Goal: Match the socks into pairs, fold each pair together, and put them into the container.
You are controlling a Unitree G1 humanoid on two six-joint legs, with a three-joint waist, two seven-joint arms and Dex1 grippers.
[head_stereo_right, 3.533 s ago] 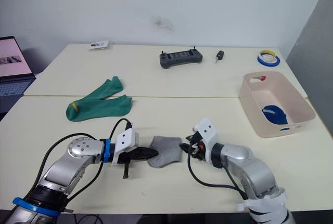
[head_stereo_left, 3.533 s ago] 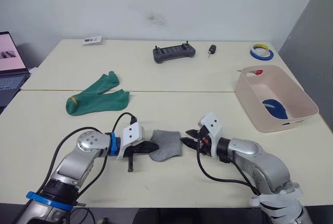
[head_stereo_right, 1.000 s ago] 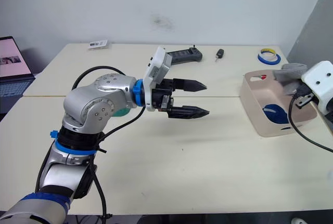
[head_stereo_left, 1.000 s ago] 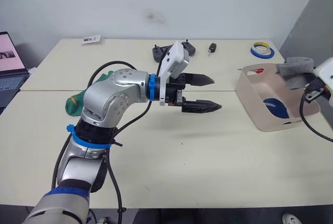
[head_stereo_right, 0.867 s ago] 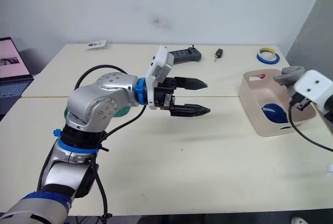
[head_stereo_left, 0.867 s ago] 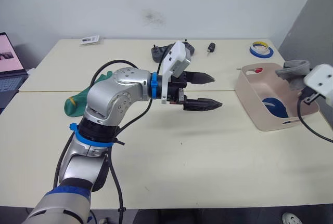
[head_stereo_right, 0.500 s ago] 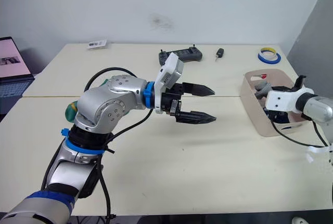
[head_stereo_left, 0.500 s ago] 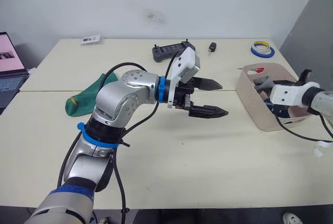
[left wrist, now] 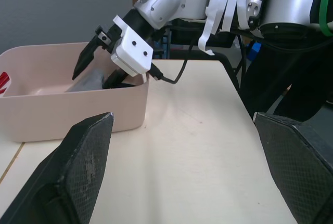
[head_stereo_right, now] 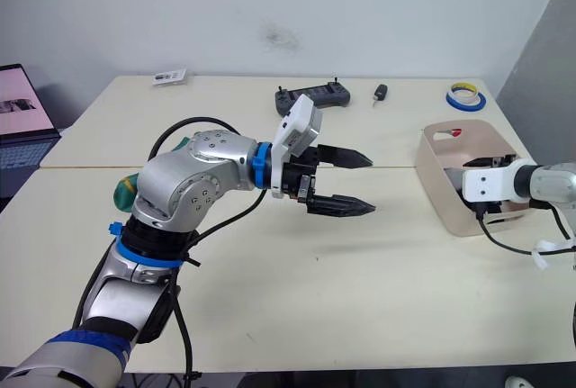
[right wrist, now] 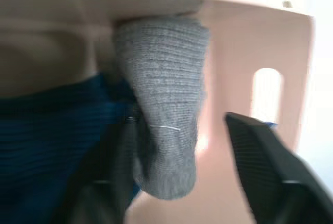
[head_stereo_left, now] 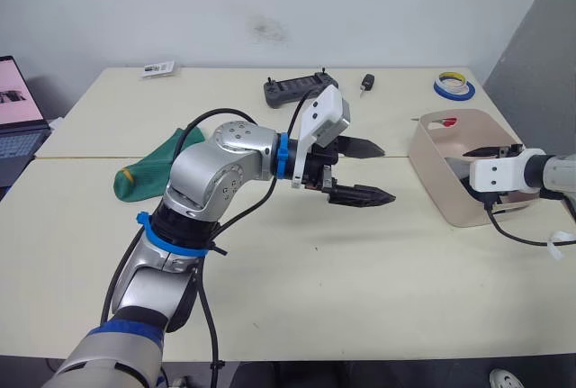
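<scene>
The folded grey pair (right wrist: pixel 164 99) lies in the container (head_stereo_left: pixel 432 167) atop a dark blue pair (right wrist: pixel 57 125), soft and light. Our right gripper (left wrist: pixel 96 60) is opening over it; our left gripper (head_stereo_left: pixel 364 172) hangs open mid-table. Green socks (head_stereo_left: pixel 148 172) remain; we'd pinch their cuffs.

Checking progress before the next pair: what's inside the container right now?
In the container, the right wrist view shows a folded grey sock bundle lying against dark blue socks. The rest of its floor is hidden.

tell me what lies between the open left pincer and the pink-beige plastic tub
Only bare cream tabletop lies between the left pincer and the pink-beige plastic tub, seen in both eye views.
</scene>
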